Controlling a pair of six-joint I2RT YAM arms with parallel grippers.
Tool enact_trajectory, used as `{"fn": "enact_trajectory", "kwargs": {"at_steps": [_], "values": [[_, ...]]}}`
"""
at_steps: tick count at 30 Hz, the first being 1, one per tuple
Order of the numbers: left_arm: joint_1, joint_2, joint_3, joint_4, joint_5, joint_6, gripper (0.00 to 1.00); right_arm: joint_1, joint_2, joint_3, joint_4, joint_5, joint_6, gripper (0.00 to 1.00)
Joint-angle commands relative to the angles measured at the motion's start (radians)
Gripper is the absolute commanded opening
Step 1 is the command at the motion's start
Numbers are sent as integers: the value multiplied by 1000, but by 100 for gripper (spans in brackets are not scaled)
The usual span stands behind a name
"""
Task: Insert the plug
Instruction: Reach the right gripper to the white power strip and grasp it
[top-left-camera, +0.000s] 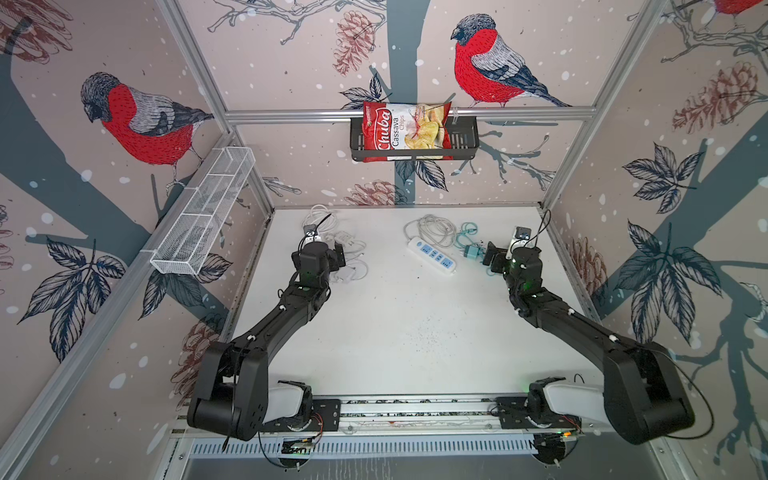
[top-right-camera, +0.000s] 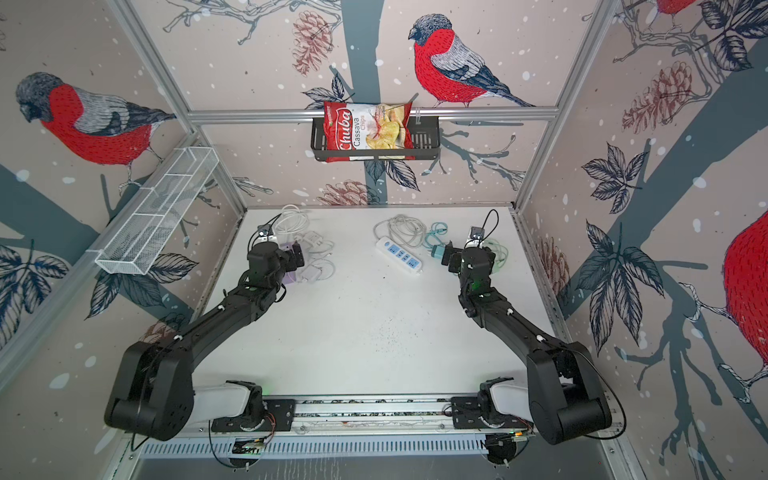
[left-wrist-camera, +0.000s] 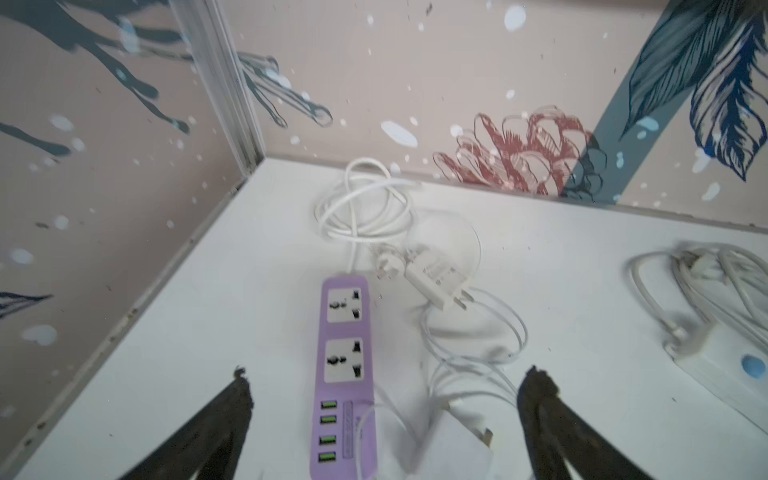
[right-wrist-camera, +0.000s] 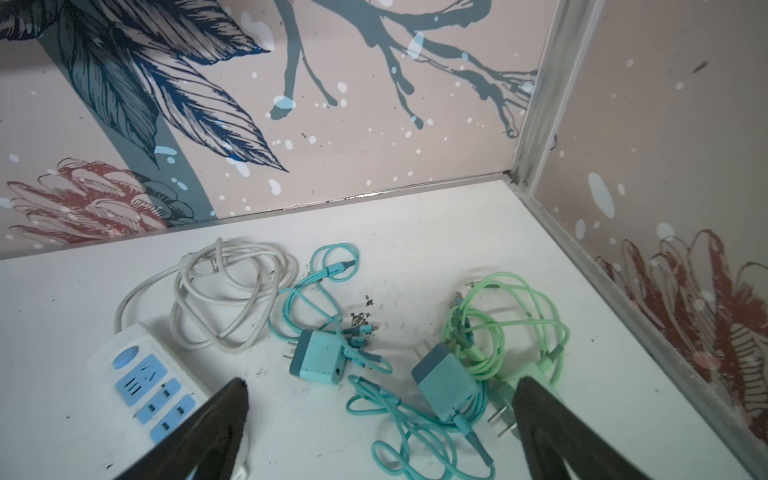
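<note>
Lilac power strip, teal charger

Teal charger beyond wide-parted jaws

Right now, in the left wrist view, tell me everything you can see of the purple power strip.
The purple power strip lies flat on the white table, a lilac plastic-looking bar with rounded ends. It carries two white sockets, both empty, then four green USB ports in a column. Its white cord leaves the socket end into a loose coil. A thin white cable crosses the USB end. The open left gripper hovers above it.
</note>
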Motion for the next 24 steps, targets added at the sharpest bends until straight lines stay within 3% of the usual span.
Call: {"fn": "enact_trajectory", "kwargs": {"at_steps": [1, 5, 16, 24], "values": [[0, 16, 26, -278, 35, -124, 98, 20, 9, 45, -173, -62, 82, 100], [-1, 2, 6, -318, 60, -192, 98, 55, 25, 70, -237, -86, 121, 99], [-2, -68, 18, -415, 158, -255, 98, 104, 311, 363, -445, -427, 102, 99], [-1, -121, -11, -458, 209, -268, 98, 148, 617, 619, -546, -469, -32, 99]]}}
